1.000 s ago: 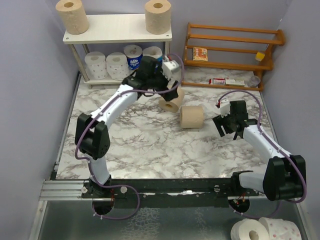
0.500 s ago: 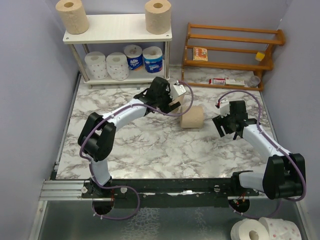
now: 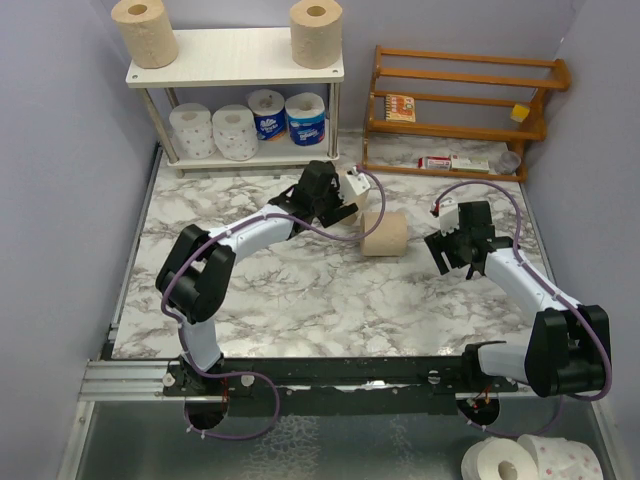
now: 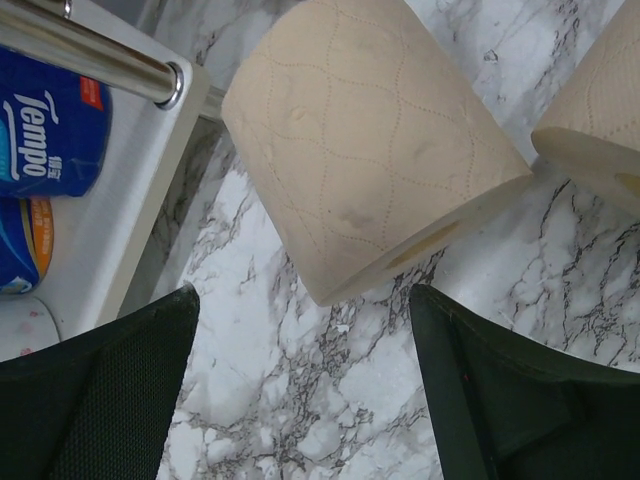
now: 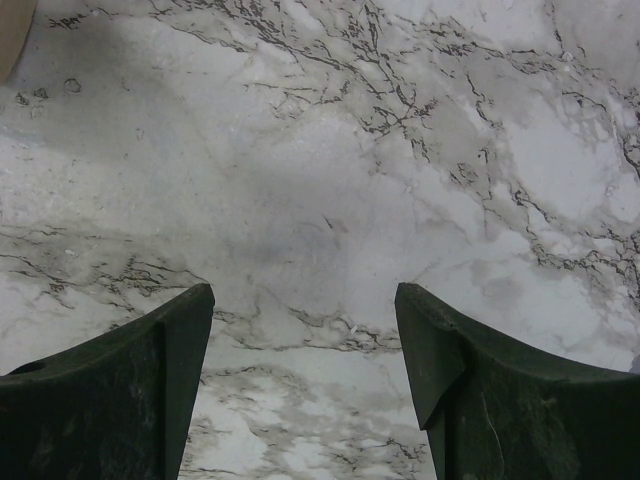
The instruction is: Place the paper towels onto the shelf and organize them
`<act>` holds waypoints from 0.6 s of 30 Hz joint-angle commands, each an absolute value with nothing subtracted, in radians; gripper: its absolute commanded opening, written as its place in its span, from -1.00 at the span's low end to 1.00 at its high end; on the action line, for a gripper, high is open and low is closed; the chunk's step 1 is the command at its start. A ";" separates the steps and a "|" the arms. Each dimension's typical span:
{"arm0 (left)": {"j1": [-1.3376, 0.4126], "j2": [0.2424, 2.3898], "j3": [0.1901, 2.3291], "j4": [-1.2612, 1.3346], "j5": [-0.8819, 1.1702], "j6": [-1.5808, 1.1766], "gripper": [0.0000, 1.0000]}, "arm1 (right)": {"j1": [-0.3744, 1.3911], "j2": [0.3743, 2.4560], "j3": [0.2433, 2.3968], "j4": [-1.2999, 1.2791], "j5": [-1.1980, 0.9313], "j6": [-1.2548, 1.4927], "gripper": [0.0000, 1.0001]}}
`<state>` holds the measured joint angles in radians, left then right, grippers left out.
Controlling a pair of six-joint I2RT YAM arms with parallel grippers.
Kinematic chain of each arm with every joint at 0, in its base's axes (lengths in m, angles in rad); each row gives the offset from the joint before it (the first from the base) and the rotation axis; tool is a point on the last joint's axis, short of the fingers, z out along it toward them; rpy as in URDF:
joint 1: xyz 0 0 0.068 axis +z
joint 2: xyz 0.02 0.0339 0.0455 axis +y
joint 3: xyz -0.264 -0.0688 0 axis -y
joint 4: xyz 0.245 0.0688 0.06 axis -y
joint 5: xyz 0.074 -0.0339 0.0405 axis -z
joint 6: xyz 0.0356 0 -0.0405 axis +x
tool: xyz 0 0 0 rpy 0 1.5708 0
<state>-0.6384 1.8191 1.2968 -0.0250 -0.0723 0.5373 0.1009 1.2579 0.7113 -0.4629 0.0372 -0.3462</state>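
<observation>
Right tool (image 5: pixel 305 300): jaws well apart, empty, over bare bench (image 5: pixel 320 150). One loose tan roll (image 3: pixel 385 233) lies on its side to its left. Left tool (image 4: pixel 302 295): jaws spread wide, gripping nothing. Second tan roll (image 4: pixel 370 140) lies just ahead of it, on its side, core axis slanting toward the right finger; left arm nearer. Shelf (image 3: pixel 235 70) just beyond, room left on its top board.

The marble table (image 3: pixel 300 300) bears the white shelf (image 3: pixel 235 62) at its far left. Tan rolls (image 3: pixel 145 30) stand at both ends of the shelf's top board. Dotted rolls (image 3: pixel 190 130) and blue-wrapped rolls (image 3: pixel 306 118) sit on its lower board. Two loose rolls (image 3: pixel 385 233) lie sideways before the shelf's right end.
</observation>
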 commanded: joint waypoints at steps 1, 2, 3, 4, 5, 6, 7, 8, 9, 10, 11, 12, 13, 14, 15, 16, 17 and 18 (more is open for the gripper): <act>-0.652 1.824 1.247 0.045 -0.104 0.564 0.74 | 0.099 1.264 0.703 -0.439 0.054 -0.356 0.49; -0.652 1.826 1.242 0.051 -0.105 0.564 0.73 | 0.100 1.265 0.704 -0.440 0.054 -0.356 0.49; -0.652 1.827 1.236 0.059 -0.105 0.565 0.73 | 0.100 1.265 0.705 -0.440 0.055 -0.355 0.49; -0.652 1.827 1.232 0.065 -0.106 0.565 0.72 | 0.100 1.265 0.705 -0.439 0.055 -0.355 0.49; -0.652 1.827 1.228 0.072 -0.105 0.566 0.68 | 0.100 1.265 0.704 -0.440 0.055 -0.354 0.49; -0.653 1.829 1.227 0.074 -0.103 0.570 0.62 | 0.100 1.266 0.705 -0.439 0.055 -0.356 0.49; -0.652 1.831 1.228 0.074 -0.101 0.573 0.55 | 0.100 1.266 0.705 -0.439 0.055 -0.355 0.49; -0.652 1.835 1.229 0.071 -0.098 0.574 0.48 | 0.099 1.266 0.706 -0.439 0.055 -0.355 0.49; -0.652 1.837 1.230 0.069 -0.095 0.575 0.41 | 0.100 1.266 0.705 -0.439 0.055 -0.355 0.49; -0.652 1.840 1.233 0.068 -0.091 0.575 0.32 | 0.100 1.267 0.704 -0.440 0.055 -0.356 0.49; -0.652 1.844 1.238 0.066 -0.088 0.575 0.17 | 0.099 1.268 0.705 -0.439 0.054 -0.356 0.49; -0.652 1.847 1.244 0.064 -0.090 0.572 -0.23 | 0.100 1.269 0.705 -0.440 0.054 -0.356 0.49; -0.653 1.850 1.250 0.064 -0.096 0.564 -0.61 | 0.100 1.270 0.705 -0.439 0.054 -0.356 0.49; -0.653 1.854 1.254 0.064 -0.099 0.559 -0.81 | 0.100 1.270 0.704 -0.441 0.055 -0.355 0.49; -0.653 1.857 1.257 0.064 -0.100 0.555 -0.96 | 0.099 1.269 0.705 -0.440 0.055 -0.356 0.49; -0.653 1.860 1.260 0.062 -0.096 0.551 -1.00 | 0.100 1.269 0.705 -0.440 0.055 -0.356 0.49; -0.653 1.862 1.261 0.058 -0.090 0.544 -1.00 | 0.099 1.270 0.705 -0.440 0.055 -0.356 0.49; -0.654 1.864 1.263 0.053 -0.081 0.537 -1.00 | 0.100 1.270 0.705 -0.440 0.055 -0.355 0.49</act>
<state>-0.6456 1.8435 1.2343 0.0441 -0.0841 0.5606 0.1009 1.2640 0.7113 -0.4629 0.0376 -0.3462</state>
